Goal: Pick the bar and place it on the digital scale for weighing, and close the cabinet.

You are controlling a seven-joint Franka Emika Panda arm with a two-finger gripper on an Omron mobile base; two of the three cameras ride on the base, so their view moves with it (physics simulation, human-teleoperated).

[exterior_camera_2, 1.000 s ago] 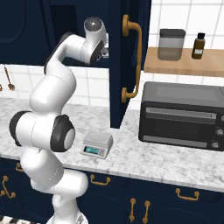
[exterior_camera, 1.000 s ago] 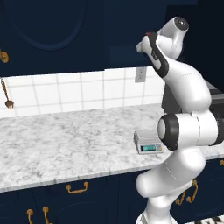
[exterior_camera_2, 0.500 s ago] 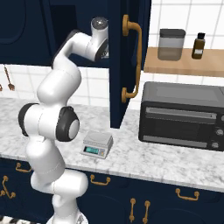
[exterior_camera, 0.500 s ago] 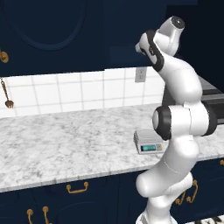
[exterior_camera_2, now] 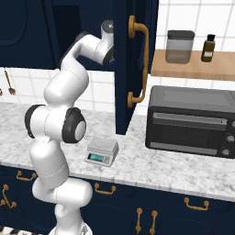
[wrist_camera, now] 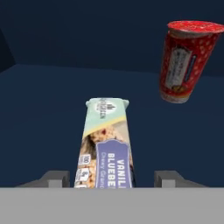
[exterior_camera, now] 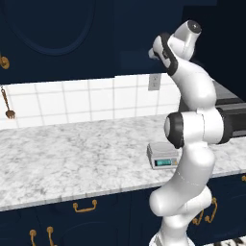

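Arm reaching up into the open cabinet (exterior_camera_2: 131, 69)

On the cabinet's dark shelf the bar (wrist_camera: 106, 146) lies between the spread fingers of the gripper (wrist_camera: 106, 180), unclamped; the red can (wrist_camera: 187, 60) stands beyond. The digital scale (exterior_camera_2: 102, 151) sits near the counter's (exterior_camera_2: 151, 167) front edge.

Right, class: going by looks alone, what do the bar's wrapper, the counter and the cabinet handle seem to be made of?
The bar: printed, smooth wrapper, probably plastic film; crimped end seam. The counter: polished marble-like stone; grey veining on white. The cabinet handle: brass-look metal, judging by its golden colour.
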